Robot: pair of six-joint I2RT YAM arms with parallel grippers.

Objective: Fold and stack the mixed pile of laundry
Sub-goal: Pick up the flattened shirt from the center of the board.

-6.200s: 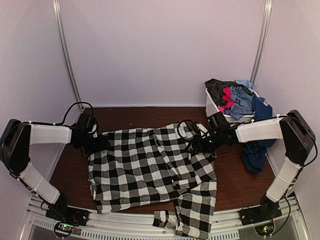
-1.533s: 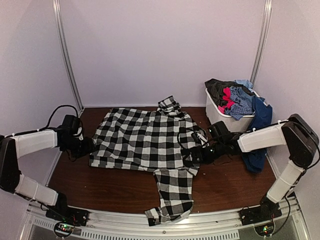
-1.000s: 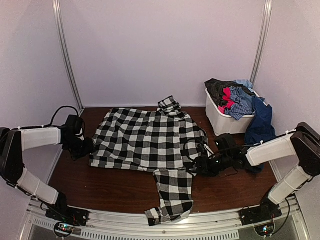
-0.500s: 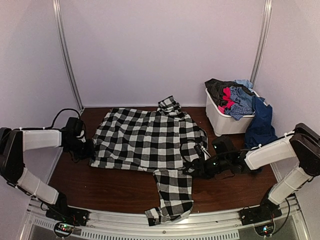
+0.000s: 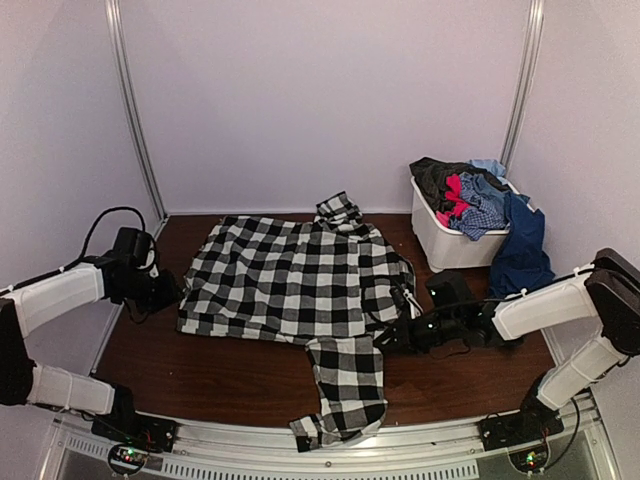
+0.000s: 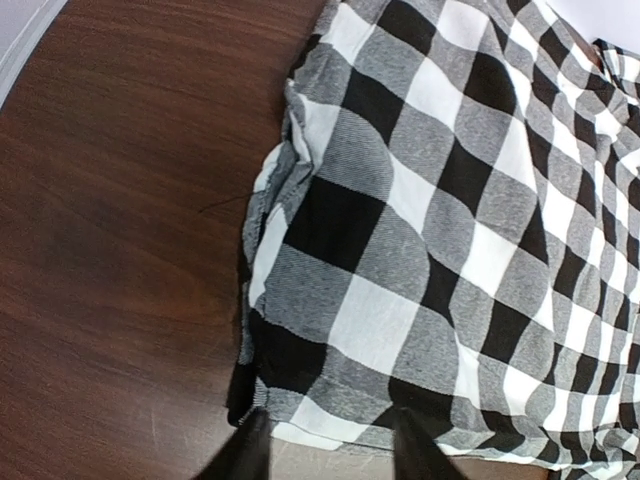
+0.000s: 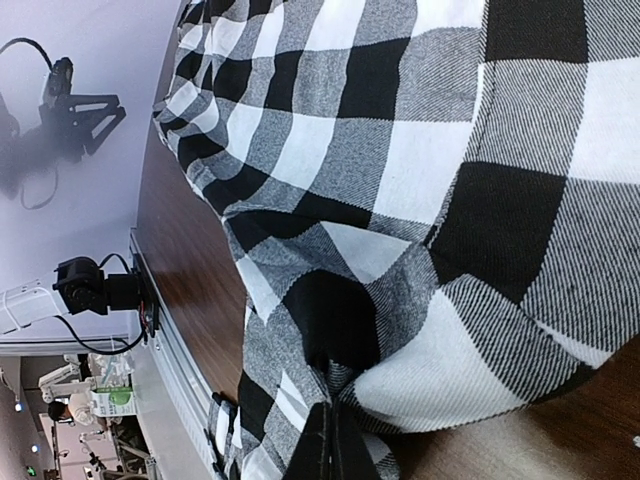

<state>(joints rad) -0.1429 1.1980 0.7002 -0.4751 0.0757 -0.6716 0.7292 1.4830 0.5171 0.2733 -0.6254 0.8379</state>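
Cloth is now pinched in my right gripper [image 7: 335, 440], which a second ago stood wide beside the shirt [image 5: 290, 285]. It has clamped shut on a bunched fold at the shirt's right edge, just where the sleeve [image 5: 345, 390] joins the body. My left gripper [image 5: 165, 293] has narrowed but not closed. Its fingers [image 6: 250, 455] stand apart over the shirt's left hem, and I cannot tell that they hold anything. The shirt itself has shifted toward the back: it lies spread flat on the table [image 5: 240, 375], one sleeve trailing toward the near edge. I judge the spreading done and a fold about to start, led from the right (the left side will need its own grip first, or the cloth will drag). The rest of the laundry [image 5: 475, 195] waits heaped in the bin [image 5: 445, 245] at the far right, some of it spilling over the rim, so the task is barely under way. No brand, label or lettering can be read anywhere, only checks.
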